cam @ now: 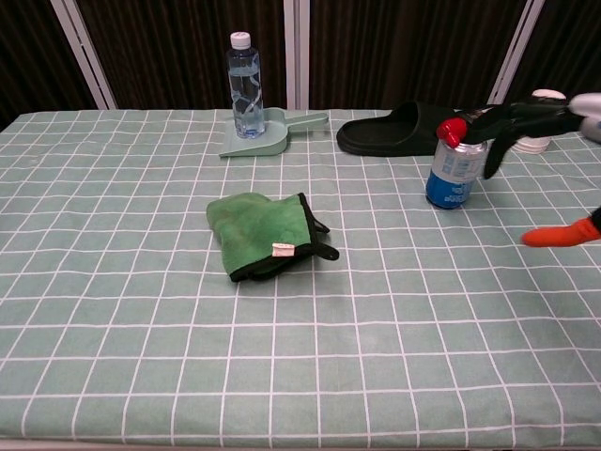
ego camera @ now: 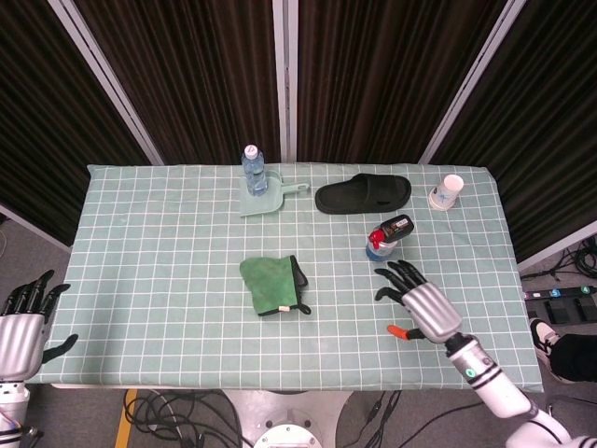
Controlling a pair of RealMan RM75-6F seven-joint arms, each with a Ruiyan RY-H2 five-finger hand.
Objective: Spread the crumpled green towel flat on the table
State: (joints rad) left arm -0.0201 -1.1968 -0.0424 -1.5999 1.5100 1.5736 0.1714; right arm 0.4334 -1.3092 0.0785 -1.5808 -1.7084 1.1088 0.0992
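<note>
The main risk is the blue can [ego camera: 377,246] with a red and black object lying across its top. The right hand [ego camera: 418,301] sits just in front of that can, on the side away from the towel, with dark fingers [ego camera: 399,275] reaching toward it. In the chest view those fingers [cam: 515,119] hover at the height of the can's top, so a sweep toward the towel could clip the can or knock off what lies on it. A low, hasty reach could also drag the checked cloth on the bench [ego camera: 159,280] and bunch it.

The green towel [ego camera: 270,284] lies folded and crumpled, dark edging along its can-facing side, well apart from the can and untouched.

The right hand is empty, fingers spread and extended, red-tipped thumb [ego camera: 399,330] jutting sideways, forearm angled from the bench's near corner. The left hand [ego camera: 20,329] hangs off the bench edge, far beyond the towel from the can, spread and holding nothing.
</note>
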